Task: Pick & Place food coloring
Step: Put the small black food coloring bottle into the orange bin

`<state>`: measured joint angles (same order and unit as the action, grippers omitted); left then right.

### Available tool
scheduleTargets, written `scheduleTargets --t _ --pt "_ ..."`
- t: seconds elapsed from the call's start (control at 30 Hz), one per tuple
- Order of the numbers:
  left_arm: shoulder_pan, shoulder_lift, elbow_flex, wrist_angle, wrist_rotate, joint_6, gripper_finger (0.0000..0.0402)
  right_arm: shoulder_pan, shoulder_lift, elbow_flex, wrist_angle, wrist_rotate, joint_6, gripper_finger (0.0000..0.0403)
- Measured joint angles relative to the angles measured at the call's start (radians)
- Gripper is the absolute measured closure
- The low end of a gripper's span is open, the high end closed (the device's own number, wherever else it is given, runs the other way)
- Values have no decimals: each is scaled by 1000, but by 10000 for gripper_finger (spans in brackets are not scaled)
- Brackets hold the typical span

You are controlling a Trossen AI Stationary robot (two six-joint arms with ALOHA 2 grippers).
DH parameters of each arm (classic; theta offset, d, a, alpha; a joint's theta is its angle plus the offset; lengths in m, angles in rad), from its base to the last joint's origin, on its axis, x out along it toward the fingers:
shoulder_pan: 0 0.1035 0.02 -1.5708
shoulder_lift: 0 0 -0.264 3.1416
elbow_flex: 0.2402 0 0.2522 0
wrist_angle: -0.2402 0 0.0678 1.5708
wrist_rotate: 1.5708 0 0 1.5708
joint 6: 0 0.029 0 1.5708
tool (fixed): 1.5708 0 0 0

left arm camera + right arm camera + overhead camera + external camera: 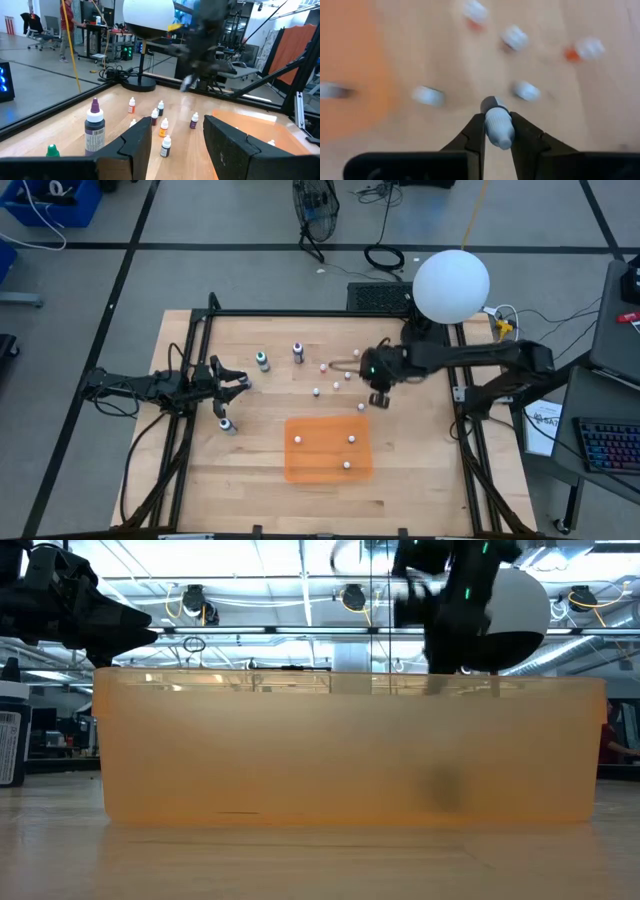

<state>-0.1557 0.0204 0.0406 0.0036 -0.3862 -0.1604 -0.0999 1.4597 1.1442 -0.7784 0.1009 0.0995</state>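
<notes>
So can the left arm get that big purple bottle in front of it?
Probably yes. The left gripper has its fingers apart, and the purple-capped bottle stands upright just ahead and off to one side, with the green-capped bottle between. It would need a small sideways shift first.

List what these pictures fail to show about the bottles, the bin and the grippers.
- Bin contents: in the low view the orange bin's frosted wall hides them.
- Held bottle's whole body: in the right wrist view only the white cap and a little of the dark body show.
- Loose bottles: blurred in the right wrist view, too small in the high view.
- Left gripper: holds nothing.
</notes>
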Motion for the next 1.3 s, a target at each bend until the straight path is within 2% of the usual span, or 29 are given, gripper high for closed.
scheduleTargets --t 0.1,0.2,0.43,0.63,0.8,1.0,1.3 --pt "0 0 0 0 0 0 220 123 8 77 -38 0 58 354" --pt "0 0 0 0 0 0 219 219 70 171 -93 0 98 354" --pt "0 0 0 0 0 0 220 329 314 394 -189 -2 61 354" --pt "0 0 0 0 0 0 220 348 498 524 -219 -28 -56 354" --pt "0 0 0 0 0 0 220 325 570 547 -221 -28 -85 354" --pt "0 0 0 0 0 0 220 302 602 547 -238 -31 -85 354" --pt "0 0 0 0 0 0 220 303 600 547 -205 -107 -86 354"
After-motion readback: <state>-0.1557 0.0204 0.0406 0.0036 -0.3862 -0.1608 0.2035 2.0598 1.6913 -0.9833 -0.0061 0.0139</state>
